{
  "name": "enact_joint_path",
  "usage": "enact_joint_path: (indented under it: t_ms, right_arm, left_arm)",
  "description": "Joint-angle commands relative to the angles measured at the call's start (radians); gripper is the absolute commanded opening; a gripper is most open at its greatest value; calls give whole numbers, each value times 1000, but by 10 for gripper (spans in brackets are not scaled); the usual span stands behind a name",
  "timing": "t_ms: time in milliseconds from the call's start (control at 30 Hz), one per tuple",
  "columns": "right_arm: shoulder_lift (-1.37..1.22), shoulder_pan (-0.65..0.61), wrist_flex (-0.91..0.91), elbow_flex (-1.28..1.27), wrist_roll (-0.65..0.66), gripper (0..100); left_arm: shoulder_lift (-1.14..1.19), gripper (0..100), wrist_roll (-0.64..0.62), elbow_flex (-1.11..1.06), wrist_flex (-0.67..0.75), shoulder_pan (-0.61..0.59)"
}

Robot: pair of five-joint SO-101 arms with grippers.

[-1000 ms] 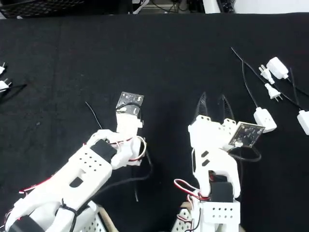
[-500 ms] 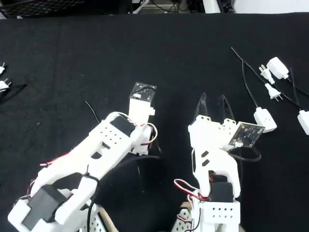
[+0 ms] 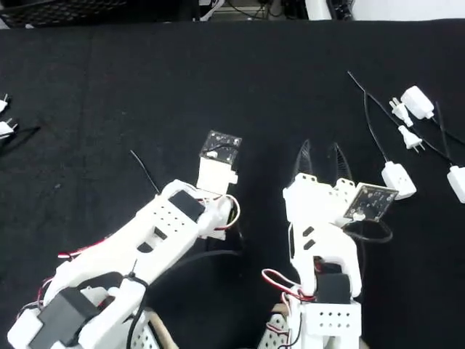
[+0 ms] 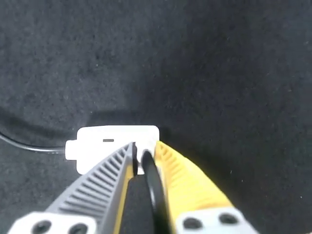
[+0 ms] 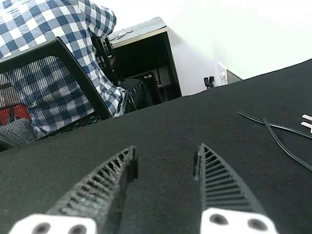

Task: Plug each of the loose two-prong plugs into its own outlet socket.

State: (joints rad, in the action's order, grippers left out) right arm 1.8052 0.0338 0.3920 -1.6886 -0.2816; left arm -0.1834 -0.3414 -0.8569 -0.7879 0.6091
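- Black table [image 3: 145, 87]: the right claw [image 3: 320, 161] hovers wide above it, empty.
- Left claw [image 4: 136, 153] pinches a black cable by a white block [image 4: 97, 146] lying on the table — the block is probably light, stiff and slick; grip its flat sides.
- Loose plugs [image 3: 411, 138] lie close together, far right — hold bodies, not prongs.

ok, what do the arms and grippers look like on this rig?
The left arm and right arm are white printed shells with rows of holes, black servos, red and white wires and a small camera board at the wrist. Left gripper: one grey ribbed finger, one yellow. Right gripper: two dark ribbed, pointed fingers.
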Motion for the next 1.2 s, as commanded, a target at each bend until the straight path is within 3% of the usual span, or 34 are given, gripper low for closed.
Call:
enact_joint_path:
  t_ms: [0, 167, 267, 567, 733, 933, 1167]
  right_arm:
    - [45, -9, 5, 2, -3, 201]
    - [45, -9, 6, 2, -3, 201]
    - [45, -9, 6, 2, -3, 202]
    - [45, -8, 8, 2, -3, 204]
    - [45, -8, 17, 2, -2, 204]
    - [45, -9, 20, 2, -2, 204]
    - [45, -9, 20, 2, -2, 204]
  left_arm:
    - [81, 30, -6, -33, 15, 15]
    - [80, 33, 3, -28, 15, 13]
    - [80, 56, 101, -27, 15, 15]
    - [80, 330, 84, 16, -118, -18]
    - [80, 423, 75, 44, -153, -19]
    - [31, 446, 81, 58, -155, -19]
    - [-180, 445, 81, 54, -224, -19]
